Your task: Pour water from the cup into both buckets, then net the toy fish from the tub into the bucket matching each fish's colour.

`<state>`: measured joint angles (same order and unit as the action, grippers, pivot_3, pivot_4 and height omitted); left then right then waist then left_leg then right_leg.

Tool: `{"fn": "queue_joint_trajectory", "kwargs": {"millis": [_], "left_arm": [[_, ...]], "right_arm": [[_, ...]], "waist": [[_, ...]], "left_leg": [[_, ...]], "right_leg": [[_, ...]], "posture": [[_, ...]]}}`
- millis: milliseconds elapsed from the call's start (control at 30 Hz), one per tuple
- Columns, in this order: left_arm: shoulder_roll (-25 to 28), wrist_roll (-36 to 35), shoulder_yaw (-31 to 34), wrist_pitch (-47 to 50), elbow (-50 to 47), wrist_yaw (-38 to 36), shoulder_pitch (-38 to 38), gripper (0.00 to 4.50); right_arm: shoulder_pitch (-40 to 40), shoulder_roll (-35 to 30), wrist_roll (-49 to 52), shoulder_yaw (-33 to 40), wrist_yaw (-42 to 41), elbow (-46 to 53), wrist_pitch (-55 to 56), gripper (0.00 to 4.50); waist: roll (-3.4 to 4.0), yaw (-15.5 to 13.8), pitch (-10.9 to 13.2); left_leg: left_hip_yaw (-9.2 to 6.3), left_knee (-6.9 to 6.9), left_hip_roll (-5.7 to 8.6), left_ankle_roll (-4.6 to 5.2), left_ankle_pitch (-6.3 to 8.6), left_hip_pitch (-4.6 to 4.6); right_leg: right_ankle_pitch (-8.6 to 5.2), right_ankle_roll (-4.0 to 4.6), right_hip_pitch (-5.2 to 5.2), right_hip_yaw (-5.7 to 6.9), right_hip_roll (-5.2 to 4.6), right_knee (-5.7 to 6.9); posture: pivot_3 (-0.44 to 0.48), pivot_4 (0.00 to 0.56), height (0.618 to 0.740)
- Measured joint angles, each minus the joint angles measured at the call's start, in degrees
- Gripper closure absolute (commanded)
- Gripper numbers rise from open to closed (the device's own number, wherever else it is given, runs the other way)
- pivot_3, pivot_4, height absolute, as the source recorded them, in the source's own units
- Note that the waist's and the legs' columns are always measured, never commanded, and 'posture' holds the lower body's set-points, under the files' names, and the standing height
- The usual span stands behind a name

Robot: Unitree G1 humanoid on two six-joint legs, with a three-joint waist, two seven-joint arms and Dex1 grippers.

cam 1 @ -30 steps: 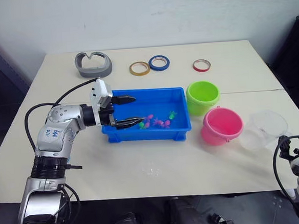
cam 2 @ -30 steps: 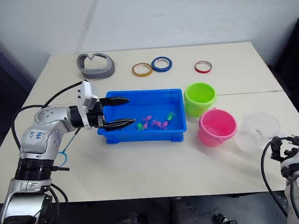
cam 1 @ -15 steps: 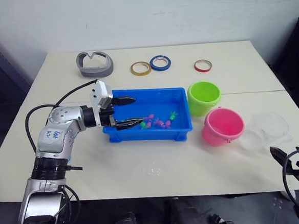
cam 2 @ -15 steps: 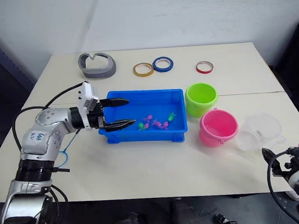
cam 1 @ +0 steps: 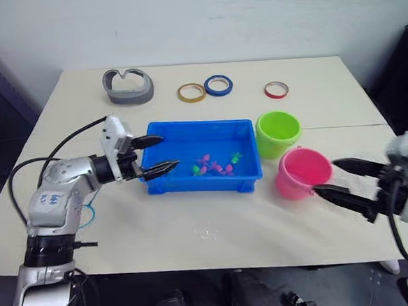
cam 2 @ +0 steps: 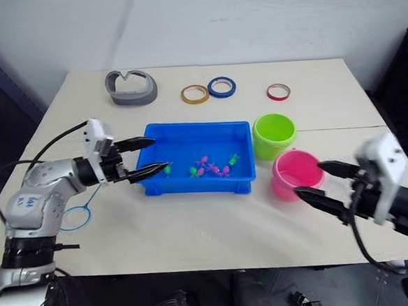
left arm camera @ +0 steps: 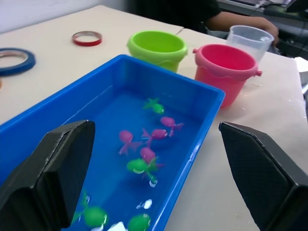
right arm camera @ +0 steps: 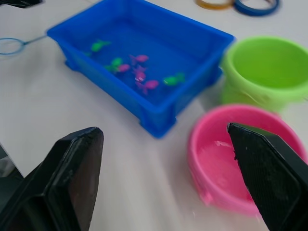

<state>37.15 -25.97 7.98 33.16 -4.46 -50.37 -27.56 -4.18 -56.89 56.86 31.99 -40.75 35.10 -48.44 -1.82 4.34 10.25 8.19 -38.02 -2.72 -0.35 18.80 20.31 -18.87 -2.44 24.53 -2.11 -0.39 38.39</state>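
The blue tub [cam 1: 202,124] sits mid-table with several tiny green and pink toy fish [cam 1: 215,167] in water. To its right stand the lime green bucket [cam 1: 278,130] and the pink bucket [cam 1: 302,173]. My left gripper [cam 1: 170,150] is open at the tub's left end, holding nothing. My right gripper [cam 1: 324,176] is open just right of the pink bucket, also empty. The clear cup [left arm camera: 249,41] stands behind the pink bucket in the left wrist view. The net [cam 2: 75,216] lies on the table left of the tub, under my left arm.
A grey curved object [cam 1: 127,86] and three tape rings, yellow [cam 1: 191,92], blue [cam 1: 217,85] and red [cam 1: 275,89], lie along the table's far side. A person's arm [left arm camera: 240,20] shows beyond the cup. Water drops [cam 1: 208,233] mark the table in front of the tub.
My right arm has risen from the table's lower right corner and reached in toward the pink bucket, covering the cup. My left gripper has drawn back left, toward the tub's left rim.
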Motion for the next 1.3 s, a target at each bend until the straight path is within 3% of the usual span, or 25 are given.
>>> {"fn": "queue_joint_trajectory", "kwargs": {"millis": [100,267,633,767,1100,1300], "left_arm": [[1.6,-0.8,3.6,3.8,-3.7,4.1,3.3,0.00],[2.7,-1.6,10.3,8.8,-8.4,9.8,9.5,0.00],[7.8,1.2,15.7,12.4,-4.1,14.9,19.6,0.00],[9.9,4.7,13.8,9.9,4.1,15.4,18.5,0.00],[8.3,11.8,3.9,0.4,26.8,14.3,5.2,0.00],[6.5,13.9,0.7,-3.6,33.0,12.7,1.5,0.00]], "right_arm": [[8.4,-0.6,-2.9,-8.8,-2.3,-2.5,1.7,0.20],[15.3,-0.1,-7.4,-19.1,-7.0,-5.0,4.4,0.20],[22.6,1.6,-15.5,-28.9,-14.3,-7.6,10.4,0.20],[23.5,2.4,-17.3,-29.9,-15.4,-7.7,12.0,0.20],[21.5,3.4,-19.1,-30.0,-15.1,-5.0,12.4,0.20],[19.3,3.5,-19.7,-29.1,-13.2,-3.2,12.4,0.20]], "waist": [[-0.04,-0.5,0.0],[-0.04,-1.2,0.0],[-0.06,-1.3,0.0],[-0.06,-1.3,0.0],[-0.13,-1.9,0.0],[-0.16,-1.7,0.0]], "left_leg": [[-0.01,0.00,0.00,0.06,0.04,0.04],[-0.01,0.01,-0.02,0.16,0.12,0.08],[-0.03,0.01,-0.02,0.22,0.15,0.08],[-0.03,0.01,-0.01,0.23,0.16,0.08],[0.00,-0.01,0.00,0.28,0.20,0.12],[0.03,-0.08,-0.01,0.27,0.20,0.11]], "right_leg": [[0.00,0.00,0.00,0.06,-0.06,-0.15],[0.00,0.00,0.00,0.12,-0.10,-0.29],[0.00,0.01,-0.02,0.21,-0.18,-0.34],[0.01,0.03,-0.01,0.24,-0.20,-0.35],[0.01,0.03,0.01,0.30,-0.25,-0.38],[0.01,0.03,0.02,0.29,-0.24,-0.29]], "posture": [[0.000,0.150,0.738],[0.000,0.150,0.738],[0.000,0.150,0.738],[0.000,0.150,0.738],[0.000,0.150,0.738],[0.000,0.150,0.738]]}}
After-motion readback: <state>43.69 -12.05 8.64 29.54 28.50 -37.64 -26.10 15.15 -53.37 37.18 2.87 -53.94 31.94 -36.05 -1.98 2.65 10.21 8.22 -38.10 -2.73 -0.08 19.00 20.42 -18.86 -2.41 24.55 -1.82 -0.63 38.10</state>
